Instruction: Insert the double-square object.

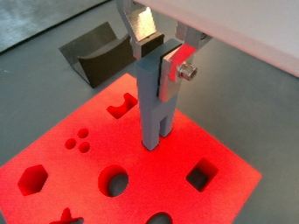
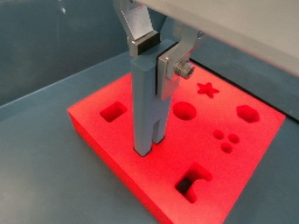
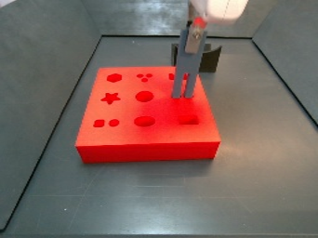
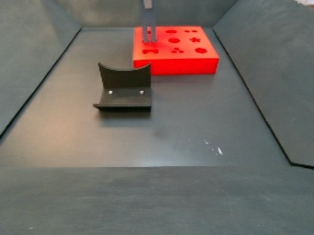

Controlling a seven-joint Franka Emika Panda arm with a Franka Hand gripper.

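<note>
My gripper is shut on the top of the double-square object, a tall slim grey-blue piece that stands upright. Its two prongs point down and their tips reach the top face of the flat red block. I cannot tell whether they sit in a hole. Both wrist views show this: gripper, piece, red block. In a side view the gripper holds the piece over the right part of the red block. The piece and the red block also show far away.
A dark grey block with a curved notch stands on the floor apart from the red block; it also shows in a wrist view and behind the gripper. The red block has several shaped holes. Grey walls enclose the floor.
</note>
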